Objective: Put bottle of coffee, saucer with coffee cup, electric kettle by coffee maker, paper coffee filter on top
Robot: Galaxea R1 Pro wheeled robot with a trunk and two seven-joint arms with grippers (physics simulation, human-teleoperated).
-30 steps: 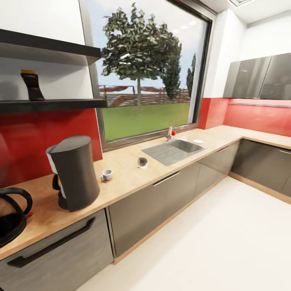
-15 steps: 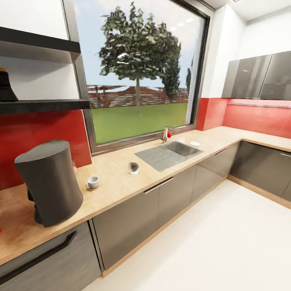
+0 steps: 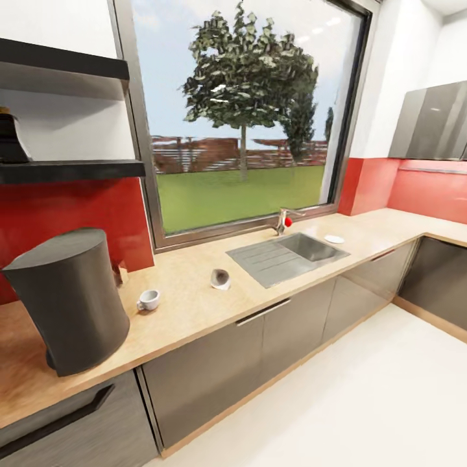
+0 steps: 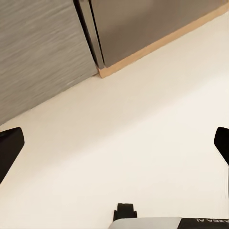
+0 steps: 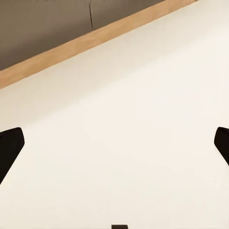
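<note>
With both end effectors hanging spread and empty over the floor, the coffee cup (image 3: 148, 299) is standing beside the coffee maker (image 3: 68, 298).

In the left wrist view, two matte black fingertips (image 4: 9, 150) of the left gripper (image 4: 114, 148) poke in at the left and right edges; a light grey housing with dark lettering sits at the bottom edge under a small black block. The right gripper (image 5: 114, 148) shows the same black tips and a black tab at bottom centre
</note>
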